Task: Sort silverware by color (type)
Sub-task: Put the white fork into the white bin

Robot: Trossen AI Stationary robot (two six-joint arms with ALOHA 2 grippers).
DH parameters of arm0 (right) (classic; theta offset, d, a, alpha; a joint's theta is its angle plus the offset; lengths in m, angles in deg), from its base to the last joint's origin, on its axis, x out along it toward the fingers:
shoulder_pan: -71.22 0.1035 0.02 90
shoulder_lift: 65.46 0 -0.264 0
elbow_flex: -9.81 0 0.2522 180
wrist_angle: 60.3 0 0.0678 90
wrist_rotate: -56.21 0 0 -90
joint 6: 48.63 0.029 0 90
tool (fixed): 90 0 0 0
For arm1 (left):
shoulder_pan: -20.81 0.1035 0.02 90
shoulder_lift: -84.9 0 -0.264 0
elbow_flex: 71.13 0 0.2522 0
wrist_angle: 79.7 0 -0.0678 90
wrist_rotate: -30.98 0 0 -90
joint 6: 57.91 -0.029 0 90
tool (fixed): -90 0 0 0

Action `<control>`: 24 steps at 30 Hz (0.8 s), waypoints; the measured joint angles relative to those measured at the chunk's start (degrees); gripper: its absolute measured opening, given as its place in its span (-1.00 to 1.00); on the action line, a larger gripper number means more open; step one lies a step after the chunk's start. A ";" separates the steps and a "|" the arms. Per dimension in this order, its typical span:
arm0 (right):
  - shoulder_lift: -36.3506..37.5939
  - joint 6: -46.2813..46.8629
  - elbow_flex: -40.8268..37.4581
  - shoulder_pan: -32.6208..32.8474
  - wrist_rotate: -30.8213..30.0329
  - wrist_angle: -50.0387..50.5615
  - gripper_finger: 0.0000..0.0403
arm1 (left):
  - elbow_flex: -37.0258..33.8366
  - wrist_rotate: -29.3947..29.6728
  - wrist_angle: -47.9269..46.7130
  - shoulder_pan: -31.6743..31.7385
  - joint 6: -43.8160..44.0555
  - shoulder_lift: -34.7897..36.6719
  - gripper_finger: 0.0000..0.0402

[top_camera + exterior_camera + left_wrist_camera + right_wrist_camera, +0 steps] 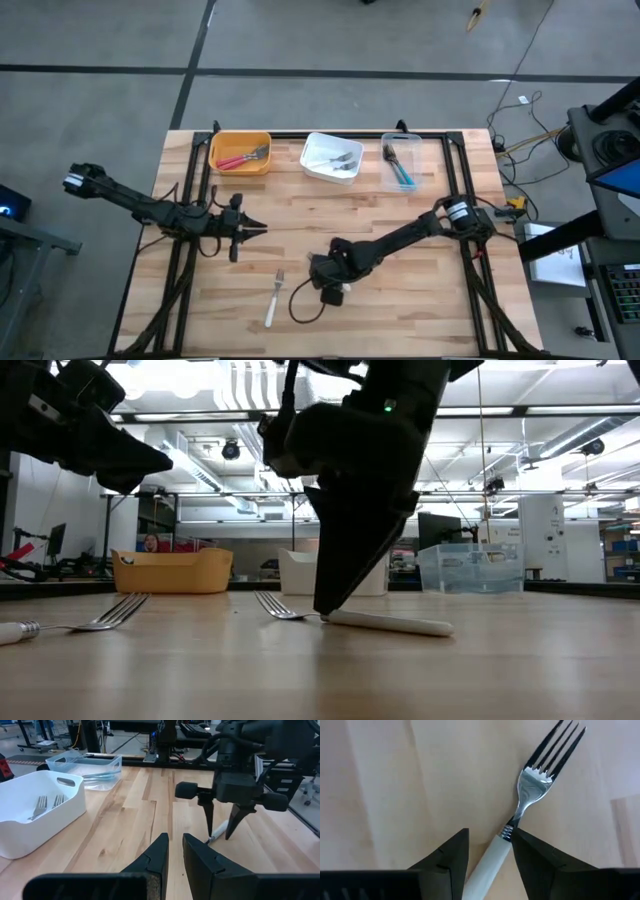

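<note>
A white-handled fork [520,815] of the silverware lies flat on the wooden table, its tines toward the table's left. My right gripper [490,834] is open and points steeply down at it, one finger on each side of the handle just behind the metal neck; the left wrist view shows the same gripper [219,836]. The high view hides most of this fork under that gripper [325,272]. A second white-handled fork [273,298] lies flat nearer the front edge. My left gripper [250,228] waits at mid-left, fingers slightly apart and nothing between them. My right gripper's fingers straddle the fork's white handle [495,851] next to the neck, coming from above and lying across it. One finger's [530,850] inner edge meets the neck in the wrist view; whether it touches I cannot tell. The fork lies flat on the table.
Along the far edge stand an orange bin [240,165] with red-handled forks, a white bin [318,165] with forks, and a clear bin [412,160] with teal-handled forks. A dark cable loop [298,305] hangs by the right gripper. Bare wood lies at front right.
</note>
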 joint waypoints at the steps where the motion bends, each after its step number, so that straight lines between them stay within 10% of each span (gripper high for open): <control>1: 0.00 -0.62 -0.02 -0.14 0.01 0.29 -0.29 | 0.00 0.00 0.00 0.00 0.00 -0.12 -0.81; 24: -1.95 0.62 -0.28 -0.68 -1.14 -2.00 -0.29 | 0.42 0.02 -0.03 -0.02 0.02 -0.48 -0.81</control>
